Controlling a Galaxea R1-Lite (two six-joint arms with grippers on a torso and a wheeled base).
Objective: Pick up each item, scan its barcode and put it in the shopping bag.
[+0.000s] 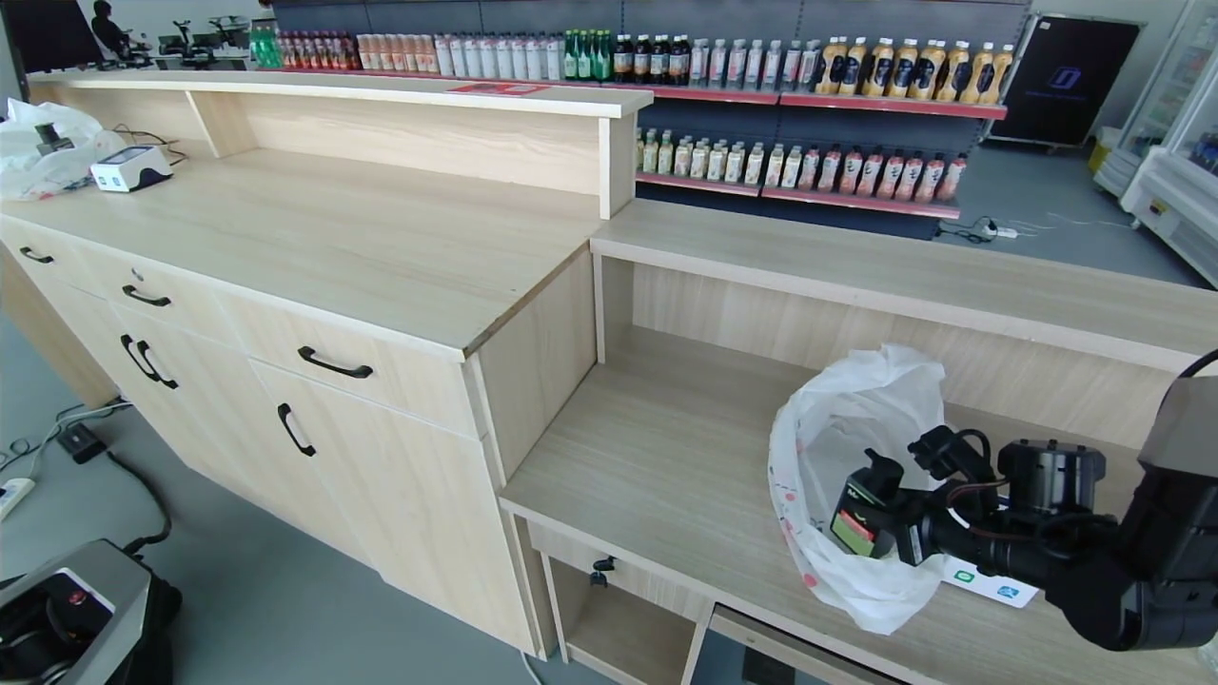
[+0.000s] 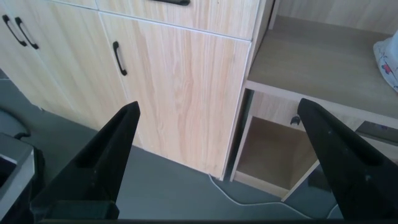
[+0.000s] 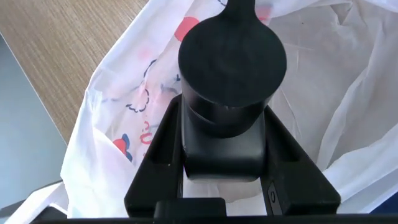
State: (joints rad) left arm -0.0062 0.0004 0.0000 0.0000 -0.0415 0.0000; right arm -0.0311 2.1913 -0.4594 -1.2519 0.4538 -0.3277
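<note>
Gripping a dark container (image 1: pixel 854 521) between its fingers, the right pincer (image 1: pixel 861 506) is reaching sideways into the open mouth of the white shopping bag (image 1: pixel 856 409), which is lying on the low counter (image 1: pixel 666 447). The container is showing a green and red label in the head view. From the right wrist, its round black cap (image 3: pixel 231 59) is sitting between the pincer (image 3: pixel 227 149) fingers, with the bag's printed plastic (image 3: pixel 348 74) spreading around it. A small white box (image 1: pixel 990 582) is lying on the low counter just under the right arm, beside the bag. The left pincer (image 2: pixel 217 109) is hanging released, its two dark fingers spread wide apart, above the grey floor (image 2: pixel 180 199) in front of the cabinet doors (image 2: pixel 180 81). An edge of the bag (image 2: pixel 388 59) is showing on the counter beyond it. On the taller counter (image 1: pixel 333 238), well apart from all this, a small white device (image 1: pixel 131 168) is sitting next to another white bag (image 1: pixel 38 143).
</note>
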